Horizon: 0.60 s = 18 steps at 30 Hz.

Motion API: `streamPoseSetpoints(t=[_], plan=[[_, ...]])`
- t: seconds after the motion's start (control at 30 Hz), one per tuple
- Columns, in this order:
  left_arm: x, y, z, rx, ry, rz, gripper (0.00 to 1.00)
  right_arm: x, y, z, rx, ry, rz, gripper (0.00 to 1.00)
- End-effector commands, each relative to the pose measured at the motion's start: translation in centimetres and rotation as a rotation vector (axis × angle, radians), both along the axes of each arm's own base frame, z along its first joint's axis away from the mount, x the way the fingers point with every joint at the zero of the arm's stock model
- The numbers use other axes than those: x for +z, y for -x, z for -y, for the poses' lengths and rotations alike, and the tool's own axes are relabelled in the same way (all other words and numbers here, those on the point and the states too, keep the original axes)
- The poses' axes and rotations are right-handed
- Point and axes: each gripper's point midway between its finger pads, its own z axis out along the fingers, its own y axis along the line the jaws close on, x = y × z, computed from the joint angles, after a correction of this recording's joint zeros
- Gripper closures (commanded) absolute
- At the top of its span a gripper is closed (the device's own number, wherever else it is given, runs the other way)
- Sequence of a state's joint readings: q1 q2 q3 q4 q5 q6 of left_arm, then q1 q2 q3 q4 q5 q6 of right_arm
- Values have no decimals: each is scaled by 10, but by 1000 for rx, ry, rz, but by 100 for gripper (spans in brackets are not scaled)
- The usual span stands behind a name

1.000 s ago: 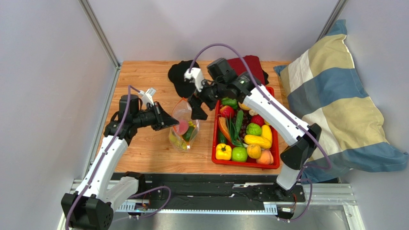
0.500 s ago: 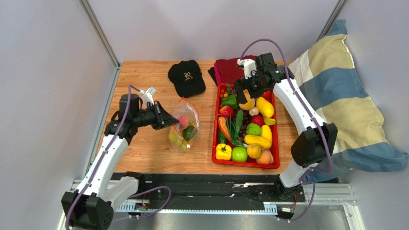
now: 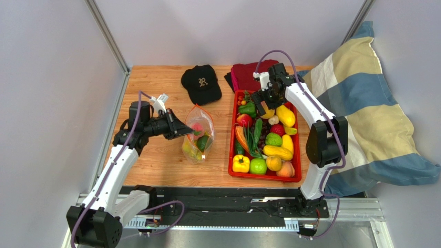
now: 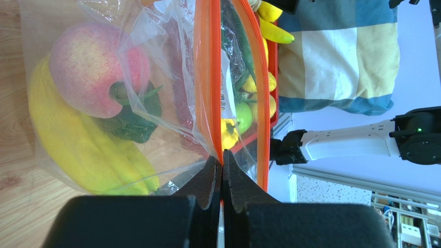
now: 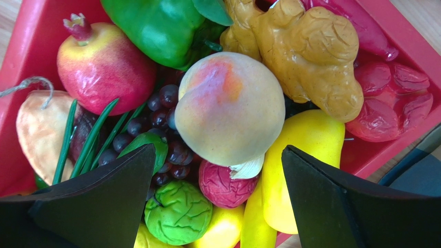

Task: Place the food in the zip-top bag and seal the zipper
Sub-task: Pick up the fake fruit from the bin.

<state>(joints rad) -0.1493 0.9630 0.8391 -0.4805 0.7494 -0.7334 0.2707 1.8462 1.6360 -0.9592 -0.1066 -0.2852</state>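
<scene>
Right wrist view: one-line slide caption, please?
Open right gripper hovers over a pale peach-like fruit among grapes, ginger and a green pepper in the red tray.

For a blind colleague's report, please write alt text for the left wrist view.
The left gripper is shut on the zipper of the clear bag, whose mouth is open. Inside lie a banana bunch, a red fruit and a green piece.
</scene>
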Motion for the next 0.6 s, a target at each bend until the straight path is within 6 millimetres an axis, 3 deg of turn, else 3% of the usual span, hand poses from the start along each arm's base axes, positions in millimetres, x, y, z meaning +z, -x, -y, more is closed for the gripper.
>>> streamPoseSetpoints(t=[0.0, 0.17, 0.4, 0.57], plan=[[15, -3, 1, -10, 5, 66, 100, 1, -14, 0, 3, 15, 55, 4], [15, -3, 1, -10, 3, 71, 100, 12, 1, 3, 7, 5, 49, 3], [13, -1, 1, -13, 6, 65, 100, 21, 32, 26, -14, 6, 29, 2], [13, -1, 2, -18, 8, 66, 100, 21, 29, 46, -32, 24, 37, 2]])
